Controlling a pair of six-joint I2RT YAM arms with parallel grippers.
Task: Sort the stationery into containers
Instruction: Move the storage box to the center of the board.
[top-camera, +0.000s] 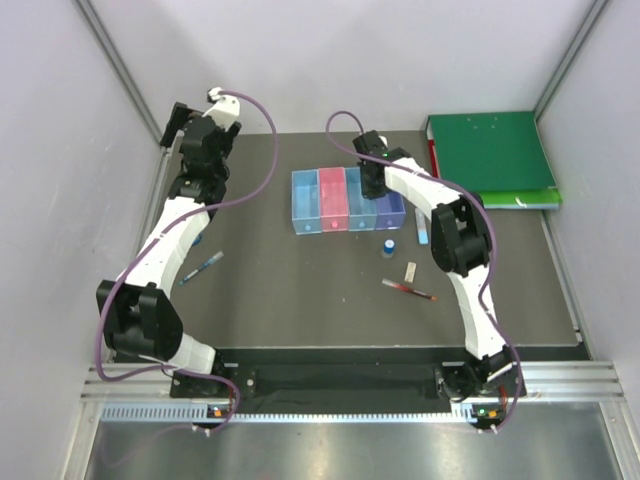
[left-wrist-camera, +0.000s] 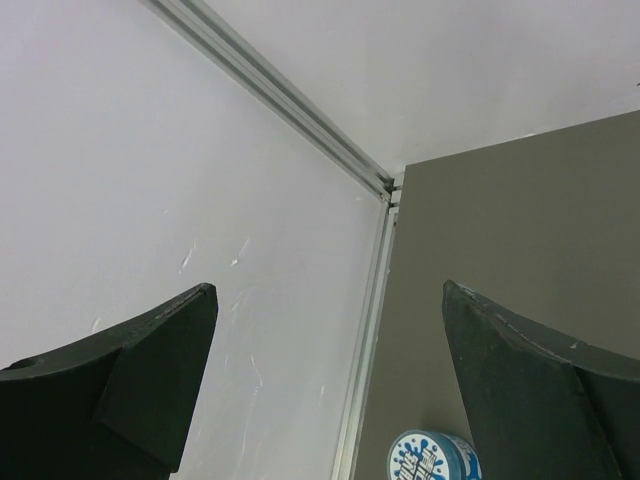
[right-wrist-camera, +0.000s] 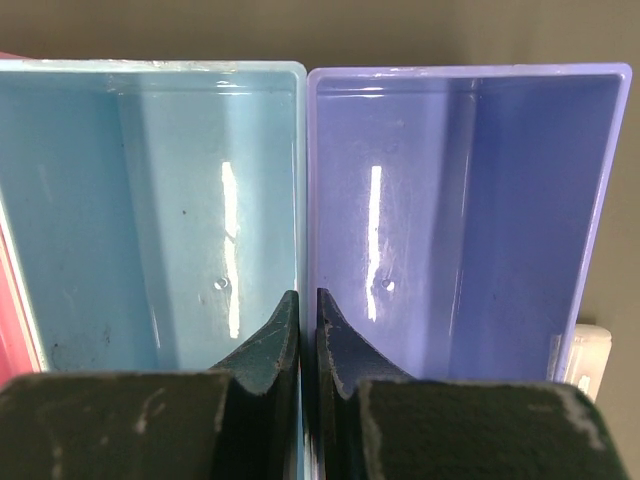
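right end effector (right-wrist-camera: 307, 300), fingers closed on the touching walls of the light blue and purple trays (top-camera: 308, 200); blue-capped bottle (top-camera: 389, 245) lies close, toward its base. left end effector (left-wrist-camera: 328, 288) apart.

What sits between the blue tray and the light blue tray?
The pink tray, side by side with the blue tray and light blue tray; the top external view shows it.

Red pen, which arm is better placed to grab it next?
Right, probably. The red pen lies right of centre, while the left gripper is open in the far left corner. The right gripper is shut on the touching walls of the light blue and purple trays.
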